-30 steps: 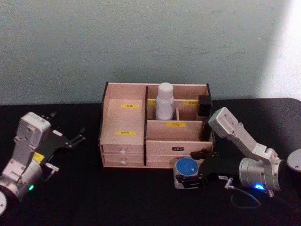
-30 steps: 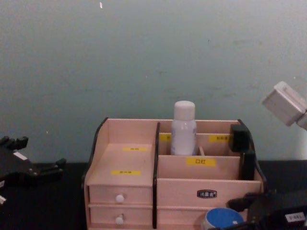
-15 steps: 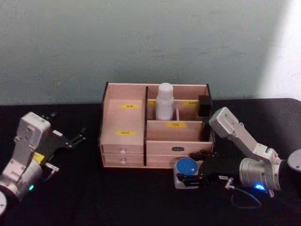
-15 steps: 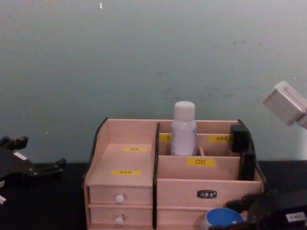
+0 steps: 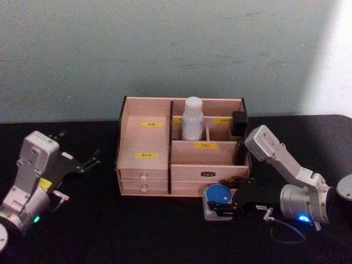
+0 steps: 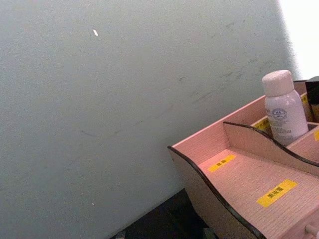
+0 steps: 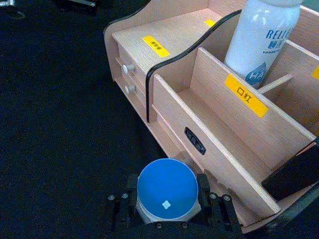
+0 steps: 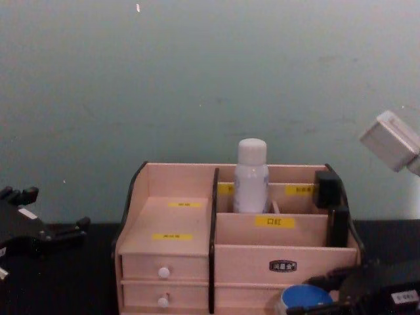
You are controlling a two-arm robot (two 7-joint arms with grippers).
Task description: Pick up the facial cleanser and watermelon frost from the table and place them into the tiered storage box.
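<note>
R gripper (image 5: 219, 196) is seen low over the black table (image 5: 137, 234), reaching in from the R. It is closed on the jar (image 5: 216, 194). In the R wrist view its black fingers (image 7: 205, 191) are pressed to both sides of the jar, which is held upright w/ blue lid up. The jar's base still touches the table.

The box (image 5: 146, 165) is set just beyond this gripper, w/ its front wall just beside the jar; touching or apart can't be told. Two white-knobbed drawers (image 5: 144, 182) are seen low in the box front, to the gripper's L.

The bottle (image 5: 193, 118) is stood upright in a rear compartment of the box, beyond the R gripper and slightly to its L. It is behind the compartment marked w/ a yellow label (image 7: 244, 94).

L gripper (image 5: 78, 148) is parked well apart from the box, on the L of the table. Its fingers are spread wide and nothing is held. From it, the box lies to the R and the bottle farther R.
</note>
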